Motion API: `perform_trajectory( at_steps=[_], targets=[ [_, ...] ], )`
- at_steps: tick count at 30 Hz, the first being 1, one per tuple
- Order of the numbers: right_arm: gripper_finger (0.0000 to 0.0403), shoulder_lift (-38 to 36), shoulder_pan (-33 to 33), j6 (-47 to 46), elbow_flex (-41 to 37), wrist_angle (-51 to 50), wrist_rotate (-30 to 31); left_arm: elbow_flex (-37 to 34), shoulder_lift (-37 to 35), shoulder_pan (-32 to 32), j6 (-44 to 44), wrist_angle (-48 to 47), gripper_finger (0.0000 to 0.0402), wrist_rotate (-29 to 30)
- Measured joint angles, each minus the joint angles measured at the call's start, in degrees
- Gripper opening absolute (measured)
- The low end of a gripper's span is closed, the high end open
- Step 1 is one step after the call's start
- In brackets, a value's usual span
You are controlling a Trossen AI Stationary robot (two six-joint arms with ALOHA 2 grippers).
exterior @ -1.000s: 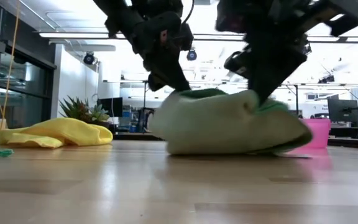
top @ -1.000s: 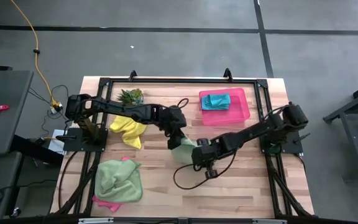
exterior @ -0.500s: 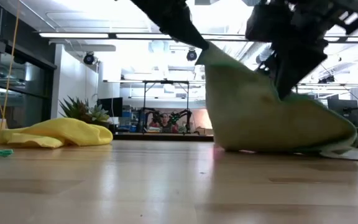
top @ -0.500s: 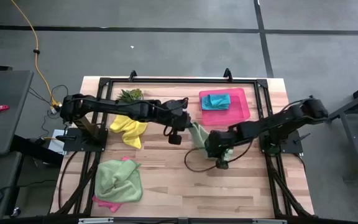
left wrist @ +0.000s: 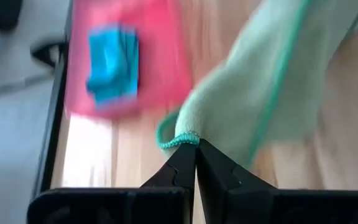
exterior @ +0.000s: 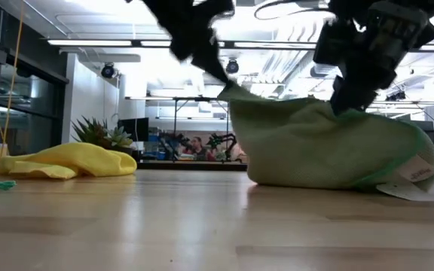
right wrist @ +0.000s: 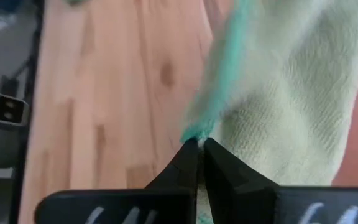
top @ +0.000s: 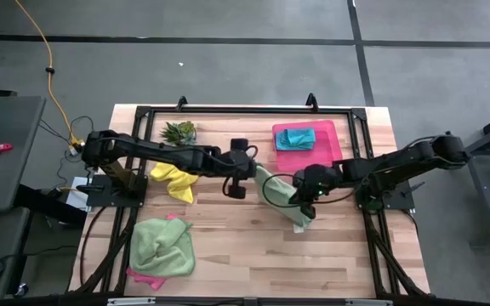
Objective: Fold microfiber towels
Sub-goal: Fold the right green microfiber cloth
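A light green microfiber towel with a teal hem hangs between my two grippers at the table's middle. Its lower edge and white label rest on the wood. My left gripper is shut on one upper corner. My right gripper is shut on the hem farther right. A yellow towel lies at the left. Another light green towel lies on a pink one at the near left. A teal towel lies folded in the pink tray. My left gripper pinches the towel's hemmed corner between its two shut fingers, slanting down from the table's left. That corner is lifted and the cloth slopes down from it. My right gripper pinches the teal hemmed edge between its shut fingers, slanting down from the table's right. The cloth hangs below it onto the table.
A small spiky plant stands at the far left. The black frame rail runs along the far edge. Bare wood lies toward the near edge.
Both grippers have gone toward the table's far edge with the light green towel, the right one farther, and both wrists have rolled. The left gripper has risen. The towel, a low bundle before, now stands drawn out between the two holds with its lower edge on the table.
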State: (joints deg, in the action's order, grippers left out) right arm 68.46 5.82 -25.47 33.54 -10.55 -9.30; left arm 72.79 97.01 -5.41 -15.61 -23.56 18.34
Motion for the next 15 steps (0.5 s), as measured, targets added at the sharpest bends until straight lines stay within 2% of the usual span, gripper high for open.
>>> perform_trajectory(
  at_steps=[2,6,11,15],
  targets=[
    [0.0001,0.0,0.0,0.2,0.0,-1.1,0.3,-2.4,0.0,0.0,2.0,-1.2,0.0,1.7],
    [0.0001,0.0,0.2,2.0,0.3,-0.8,0.9,-8.6,0.0,0.5,5.1,-0.8,0.0,1.4],
    [0.0001,0.0,0.2,3.2,1.5,1.1,2.8,-14.9,0.0,1.8,8.4,3.5,0.0,0.7],
    [0.0001,0.0,0.3,-0.1,1.5,6.3,4.5,-16.7,0.0,2.5,13.2,8.2,0.0,0.3]
  ],
)
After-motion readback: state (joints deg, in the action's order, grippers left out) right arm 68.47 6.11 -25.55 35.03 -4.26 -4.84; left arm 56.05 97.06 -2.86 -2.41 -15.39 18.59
